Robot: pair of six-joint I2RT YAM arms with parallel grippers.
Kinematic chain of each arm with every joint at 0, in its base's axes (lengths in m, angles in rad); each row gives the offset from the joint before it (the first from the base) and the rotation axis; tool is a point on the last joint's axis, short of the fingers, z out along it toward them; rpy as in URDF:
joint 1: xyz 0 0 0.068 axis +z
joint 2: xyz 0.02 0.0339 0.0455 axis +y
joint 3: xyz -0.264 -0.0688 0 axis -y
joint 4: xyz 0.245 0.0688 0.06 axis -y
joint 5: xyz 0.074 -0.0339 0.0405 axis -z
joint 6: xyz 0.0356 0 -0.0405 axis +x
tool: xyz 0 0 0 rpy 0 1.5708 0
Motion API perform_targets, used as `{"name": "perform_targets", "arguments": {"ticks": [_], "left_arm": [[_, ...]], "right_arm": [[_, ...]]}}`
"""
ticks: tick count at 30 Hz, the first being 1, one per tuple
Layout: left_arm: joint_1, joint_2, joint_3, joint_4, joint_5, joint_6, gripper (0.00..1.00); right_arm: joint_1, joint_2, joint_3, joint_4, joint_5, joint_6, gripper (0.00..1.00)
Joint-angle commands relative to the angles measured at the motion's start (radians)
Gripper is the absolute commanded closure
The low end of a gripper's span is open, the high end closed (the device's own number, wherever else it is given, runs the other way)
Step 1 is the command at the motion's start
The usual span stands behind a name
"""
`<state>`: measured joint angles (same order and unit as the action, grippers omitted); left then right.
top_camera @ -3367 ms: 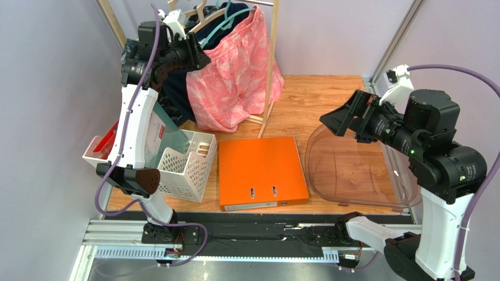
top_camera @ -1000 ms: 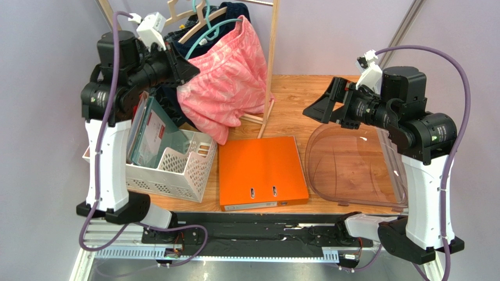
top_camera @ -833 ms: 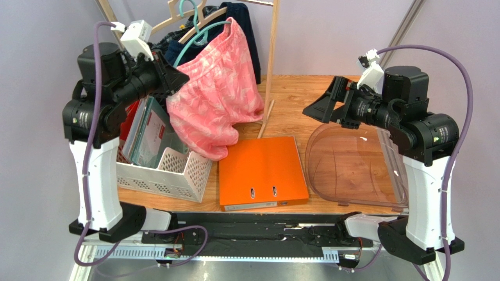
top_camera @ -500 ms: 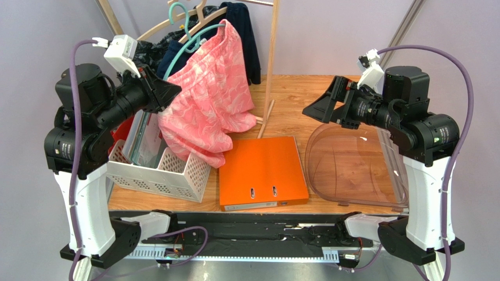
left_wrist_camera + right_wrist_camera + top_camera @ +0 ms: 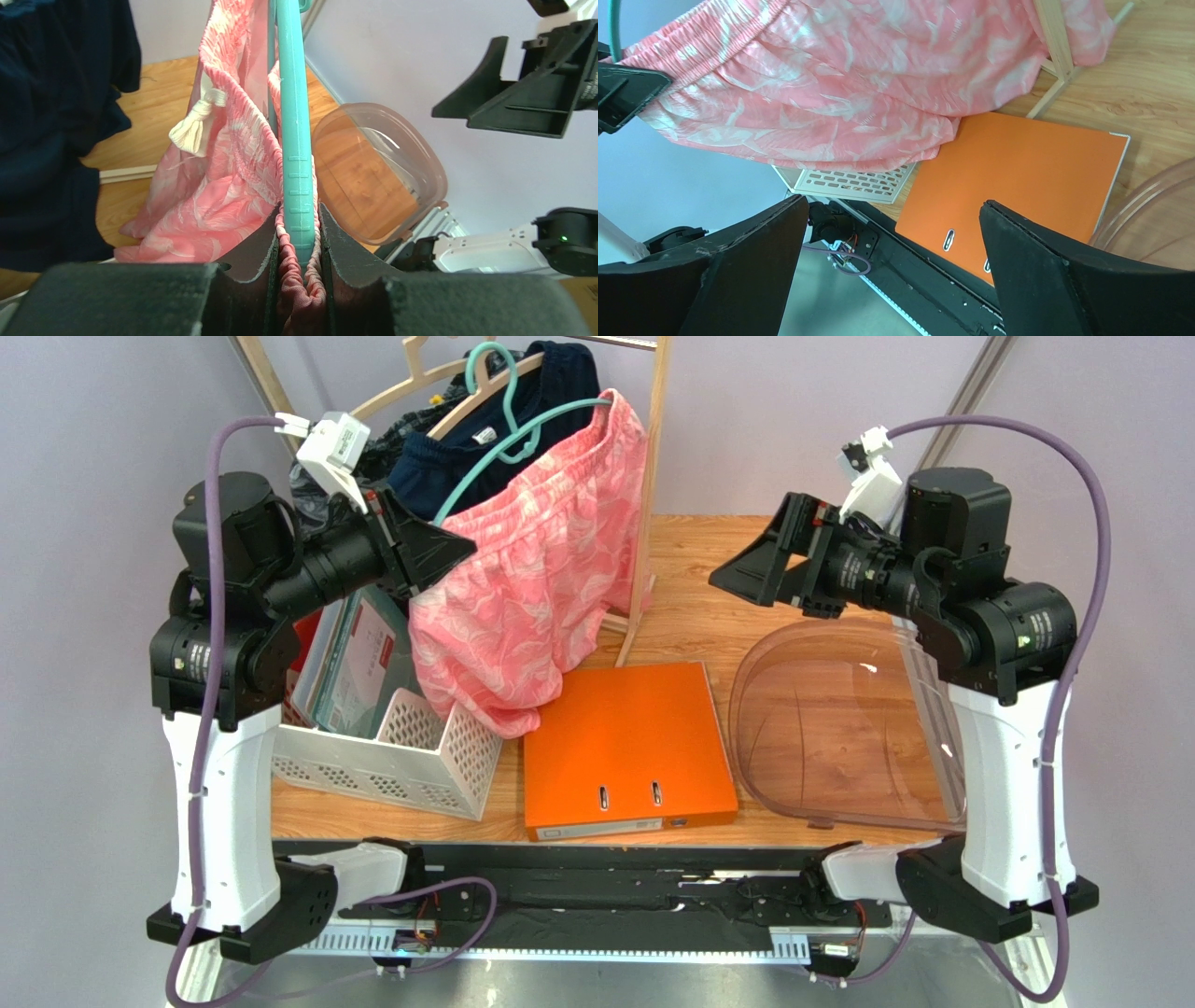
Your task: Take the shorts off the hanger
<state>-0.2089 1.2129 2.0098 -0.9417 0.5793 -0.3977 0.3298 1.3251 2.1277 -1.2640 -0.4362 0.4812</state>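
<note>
Far left, the left claw (image 5: 298,231) is clamped on the hanger (image 5: 293,140) and the waistband of the shorts (image 5: 231,154); the right claw (image 5: 765,567) hangs spread apart.

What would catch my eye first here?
The pink leafy shorts, draped on a teal hanger at the back left, where the left gripper pinches waistband and hanger together. A bright orange binder lies flat on the wooden table, and the right gripper hangs open, empty.
</note>
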Motion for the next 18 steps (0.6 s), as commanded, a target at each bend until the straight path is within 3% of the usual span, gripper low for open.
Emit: {"name": "perform_targets", "arguments": {"ticks": [1, 6, 13, 18], "left_arm": [[-0.001, -0.030, -0.020, 0.135, 0.146, -0.030, 1.00], [-0.003, -0.038, -0.052, 0.121, 0.224, -0.029, 1.00], [-0.001, -0.130, -0.060, 0.038, -0.028, 0.011, 1.00], [-0.003, -0.124, -0.097, 0.078, 0.074, 0.004, 1.00]], "right_arm": [[0.037, 0.023, 0.054, 0.113, 0.019, -0.006, 0.01], [0.104, 0.071, 0.078, 0.178, 0.067, 0.005, 0.04], [0.149, 0.095, 0.089, 0.192, 0.077, 0.002, 0.04], [0.149, 0.083, 0.081, 0.193, 0.082, 0.000, 0.04]]}}
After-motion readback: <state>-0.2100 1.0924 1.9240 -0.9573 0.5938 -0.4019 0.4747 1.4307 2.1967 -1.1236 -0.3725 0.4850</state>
